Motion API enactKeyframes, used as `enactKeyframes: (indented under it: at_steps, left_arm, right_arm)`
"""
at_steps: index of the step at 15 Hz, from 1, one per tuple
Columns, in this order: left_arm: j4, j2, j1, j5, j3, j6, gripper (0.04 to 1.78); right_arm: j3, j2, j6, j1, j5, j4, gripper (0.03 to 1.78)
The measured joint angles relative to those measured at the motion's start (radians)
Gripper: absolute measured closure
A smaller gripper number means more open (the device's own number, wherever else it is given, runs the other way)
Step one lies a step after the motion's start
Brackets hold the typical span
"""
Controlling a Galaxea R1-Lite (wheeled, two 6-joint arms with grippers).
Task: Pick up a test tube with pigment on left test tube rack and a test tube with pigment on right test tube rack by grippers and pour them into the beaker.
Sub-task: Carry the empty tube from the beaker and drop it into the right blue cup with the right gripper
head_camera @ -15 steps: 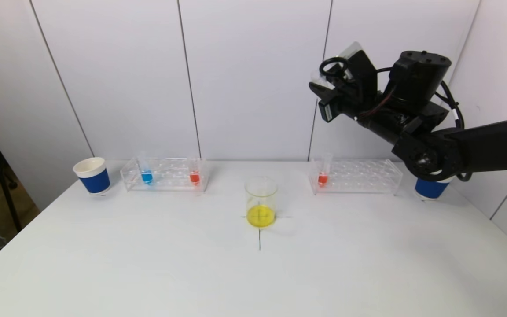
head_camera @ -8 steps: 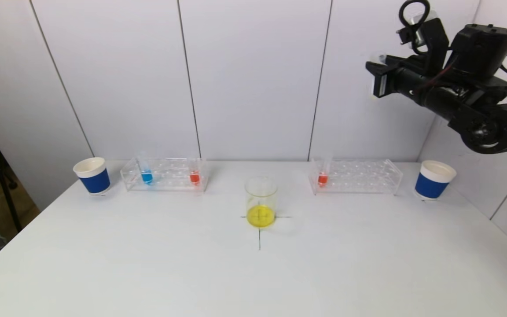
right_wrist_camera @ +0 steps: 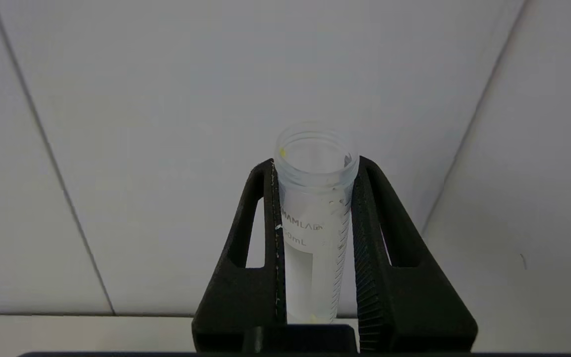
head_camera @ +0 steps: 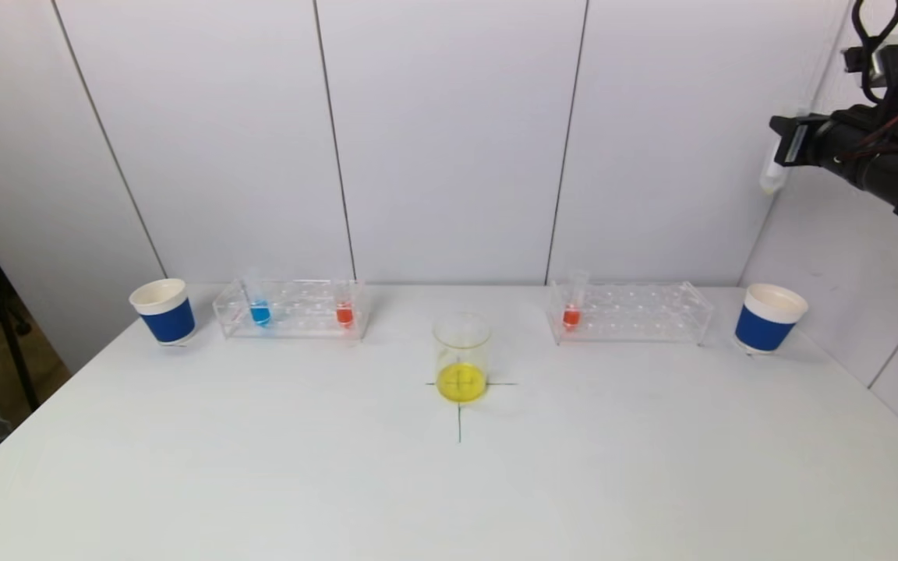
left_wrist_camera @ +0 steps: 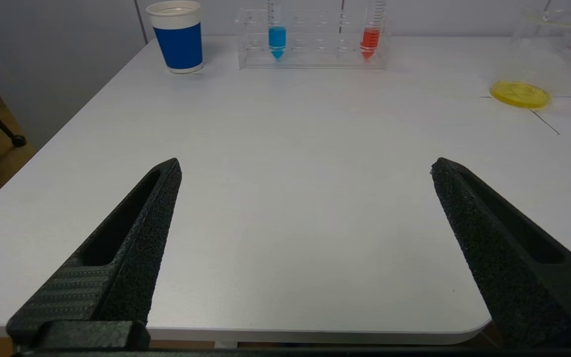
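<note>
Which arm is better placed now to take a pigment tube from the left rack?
The left. Its hand is open and empty, facing the left rack. The right hand is high beside the wall, shut on an emptied tube.

- The setting is a laboratory-style test bench.
- A plain white table (head_camera: 262, 483) stands against white wall panels (head_camera: 449, 140).
- Two clear acrylic test tube racks (head_camera: 293, 309) (head_camera: 630, 312) hold graduated tubes of blue (head_camera: 259, 312) and orange-red (head_camera: 344, 313) liquid.
- A glass beaker (head_camera: 461, 358) with yellow liquid sits on a drawn black cross mark (head_camera: 460, 413).
- Blue paper cups (head_camera: 163, 311) (head_camera: 768, 318) flank the racks.
</note>
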Motion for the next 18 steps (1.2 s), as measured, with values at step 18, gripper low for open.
enactKeyframes:
  at_steps: [18]
  left_arm:
    - [0.000, 0.000, 0.000, 0.000, 0.000, 0.000, 0.06]
  right_arm:
    - [0.206, 0.169, 0.073, -0.152, 0.005, -0.185, 1.36]
